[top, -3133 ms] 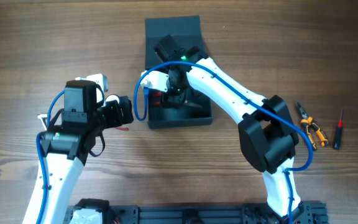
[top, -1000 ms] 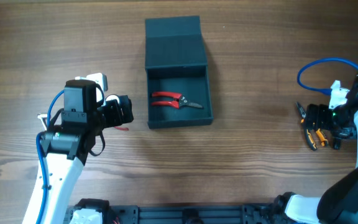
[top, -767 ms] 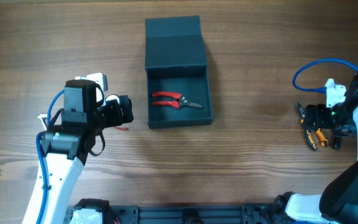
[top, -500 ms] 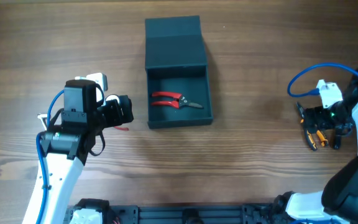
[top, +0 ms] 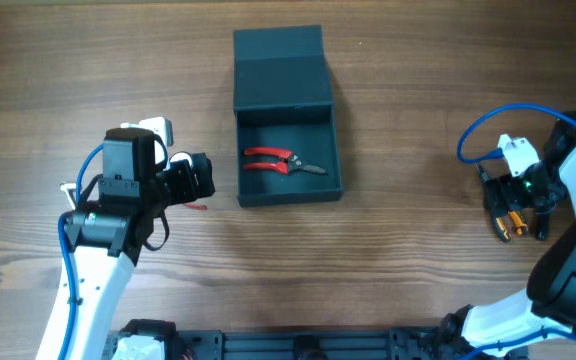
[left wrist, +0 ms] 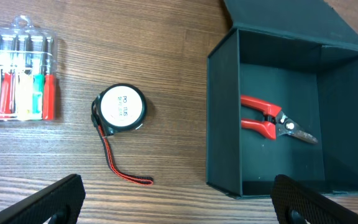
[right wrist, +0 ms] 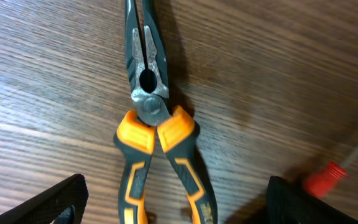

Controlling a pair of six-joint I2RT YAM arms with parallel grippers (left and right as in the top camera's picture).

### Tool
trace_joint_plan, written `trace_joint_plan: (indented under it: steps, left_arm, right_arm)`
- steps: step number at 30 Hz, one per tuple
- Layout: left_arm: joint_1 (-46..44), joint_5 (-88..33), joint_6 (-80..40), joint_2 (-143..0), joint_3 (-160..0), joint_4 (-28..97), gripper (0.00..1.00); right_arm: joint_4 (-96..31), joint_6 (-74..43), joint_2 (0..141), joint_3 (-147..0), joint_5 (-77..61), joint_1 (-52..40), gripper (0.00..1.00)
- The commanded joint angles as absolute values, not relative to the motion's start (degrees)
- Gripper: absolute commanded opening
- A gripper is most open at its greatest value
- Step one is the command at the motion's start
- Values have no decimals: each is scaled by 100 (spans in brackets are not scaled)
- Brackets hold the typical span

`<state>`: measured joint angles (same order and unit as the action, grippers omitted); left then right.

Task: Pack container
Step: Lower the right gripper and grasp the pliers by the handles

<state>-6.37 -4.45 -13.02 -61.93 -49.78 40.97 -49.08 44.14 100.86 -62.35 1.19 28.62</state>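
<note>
At the desk's far middle, I see the container (top: 278, 70) open, red cutters (top: 280, 161) inside. Right gripper (right wrist: 178, 202) hovers over orange pliers (right wrist: 148, 106) near the right edge, jaws wide; left gripper (left wrist: 179, 202) jaws also wide.

Container (top: 288, 193) is set on the table (top: 418, 80), its lid (top: 278, 60) laid open behind it. Pruners (top: 280, 162) are laid inside the container, on its floor. A tape measure (left wrist: 122, 108) is placed near the container's left side, and a screwdriver set (left wrist: 18, 78) further left of that. Left gripper (top: 206, 180) is held left of the container, over the tape measure. Pliers (right wrist: 151, 118) are found well right of the container, under the right gripper (top: 513, 200), with a screwdriver (right wrist: 325, 176) just beside them, on the side away from the container.
</note>
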Motion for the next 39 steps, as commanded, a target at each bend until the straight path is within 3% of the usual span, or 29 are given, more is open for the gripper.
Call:
trace_joint_plan:
  steps: [1, 36, 39]
  left_arm:
    - [-666, -534, -1378, -6189, -5113, 4080, 100]
    - [-666, -561, -1380, -6189, -5113, 4077, 100]
    - [-666, -576, -1378, -6189, -5113, 4077, 100]
  right_arm:
    - [-4842, 4550, 10333, -6250, 189, 2873, 91]
    - [-4147, 4674, 10652, -5577, 408, 2873, 86]
    - [-4110, 4558, 10652, -5581, 392, 2867, 81]
